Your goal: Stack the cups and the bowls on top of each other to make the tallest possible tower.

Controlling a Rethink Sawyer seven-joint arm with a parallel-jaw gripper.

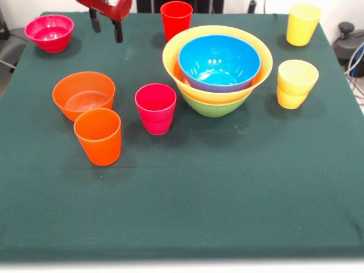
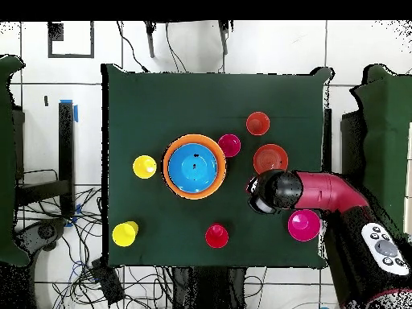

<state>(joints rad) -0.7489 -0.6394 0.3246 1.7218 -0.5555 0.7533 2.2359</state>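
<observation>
The tower (image 1: 217, 71), a glossy blue plastic bowl (image 1: 219, 61) nested in a wide yellow plastic bowl (image 1: 170, 57) on a green plastic bowl (image 1: 213, 107), is shown at table centre. All other vessels appear empty and are set apart. The gripper (image 1: 106, 27) is seen open and empty near the magenta plastic bowl (image 1: 49, 32); that bowl is judged best grasped by its rim.

Cup count: five; one orange cup (image 1: 98, 136), one pink cup (image 1: 155, 108), one red cup (image 1: 176, 19), two yellow cups (image 1: 302, 24) (image 1: 296, 83). Bowl count: five; pink bowl (image 1: 49, 32), orange bowl (image 1: 83, 94), and blue bowl (image 1: 219, 62), yellow bowl (image 1: 170, 60), green bowl (image 1: 213, 107) nested.
</observation>
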